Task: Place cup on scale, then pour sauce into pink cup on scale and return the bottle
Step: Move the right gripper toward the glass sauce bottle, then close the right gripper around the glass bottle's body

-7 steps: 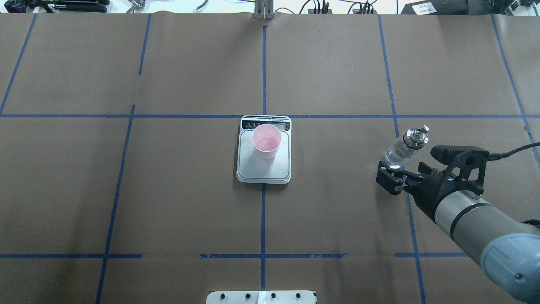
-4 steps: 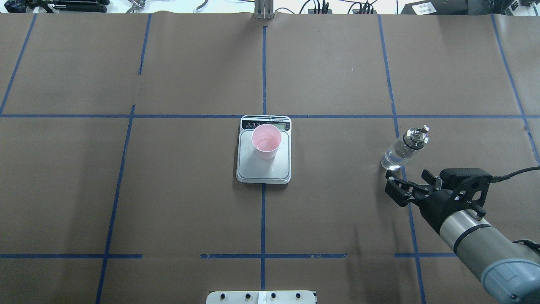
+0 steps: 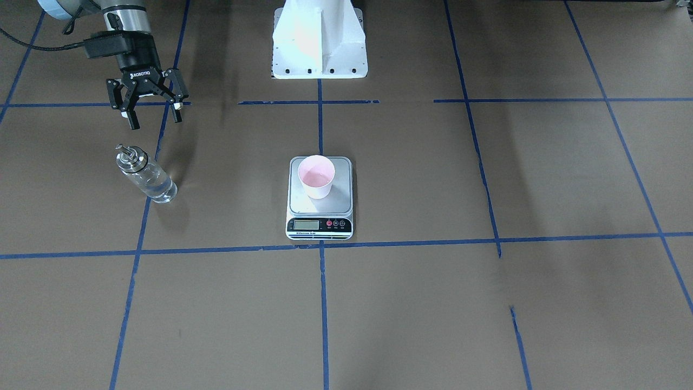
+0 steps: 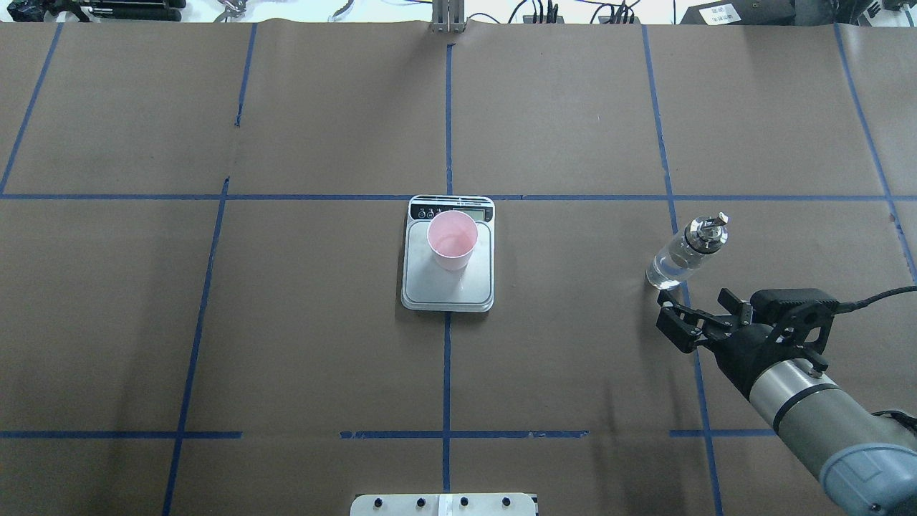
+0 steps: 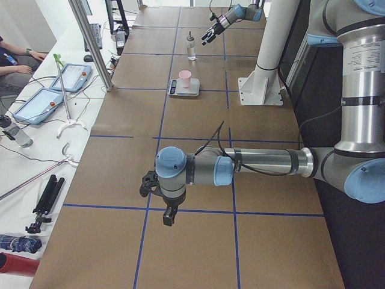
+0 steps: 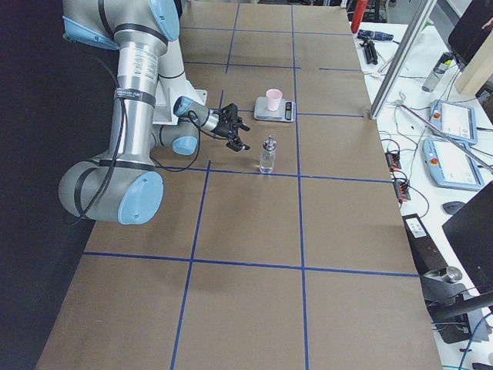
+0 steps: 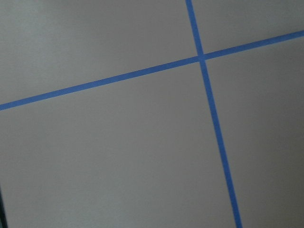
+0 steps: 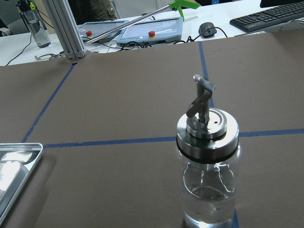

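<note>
The pink cup stands upright on the silver scale at the table's middle, close to the display end. The glass bottle with its metal pourer cap stands alone on the table to the right, with a little clear sauce at its bottom. My right gripper hovers open just short of the bottle on the robot's side, holding nothing. In the right wrist view the bottle fills the lower centre. My left gripper shows only in the exterior left view, low over the table far from the scale; it is open.
The white robot base sits at the table's near edge behind the scale. Beyond the far edge stand an aluminium post, tablets and cables. A person sits at that side. Blue tape lines grid the brown tabletop.
My right gripper has come lower beside the bottle and stands clear of it. The bottle, cup and scale have not moved.
</note>
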Robot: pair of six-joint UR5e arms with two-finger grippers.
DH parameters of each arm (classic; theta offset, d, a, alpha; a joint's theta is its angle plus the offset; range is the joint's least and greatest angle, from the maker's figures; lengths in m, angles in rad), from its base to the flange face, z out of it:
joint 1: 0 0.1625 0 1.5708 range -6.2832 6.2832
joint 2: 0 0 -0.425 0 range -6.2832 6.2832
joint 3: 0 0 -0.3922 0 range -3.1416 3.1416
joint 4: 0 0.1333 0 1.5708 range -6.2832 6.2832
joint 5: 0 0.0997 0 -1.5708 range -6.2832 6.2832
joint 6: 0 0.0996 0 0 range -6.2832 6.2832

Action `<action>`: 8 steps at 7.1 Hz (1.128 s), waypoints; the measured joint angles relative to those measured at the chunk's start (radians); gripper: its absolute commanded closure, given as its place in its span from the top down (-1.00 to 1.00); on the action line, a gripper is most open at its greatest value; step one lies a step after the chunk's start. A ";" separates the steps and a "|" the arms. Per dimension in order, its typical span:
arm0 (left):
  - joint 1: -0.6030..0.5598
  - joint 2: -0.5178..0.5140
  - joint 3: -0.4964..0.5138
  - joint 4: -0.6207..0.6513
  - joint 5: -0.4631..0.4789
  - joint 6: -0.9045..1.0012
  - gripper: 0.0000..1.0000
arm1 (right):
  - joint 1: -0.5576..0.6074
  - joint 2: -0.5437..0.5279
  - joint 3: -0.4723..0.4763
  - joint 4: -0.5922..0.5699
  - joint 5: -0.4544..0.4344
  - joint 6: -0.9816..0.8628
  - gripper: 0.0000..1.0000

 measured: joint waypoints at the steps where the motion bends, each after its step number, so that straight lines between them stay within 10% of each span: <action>1: 0.027 -0.009 -0.001 0.000 0.000 -0.005 1.00 | -0.004 0.002 -0.005 0.001 -0.026 0.000 1.00; 8: 0.042 -0.014 -0.004 0.004 0.000 -0.002 1.00 | -0.048 0.121 -0.250 0.017 -0.256 0.002 1.00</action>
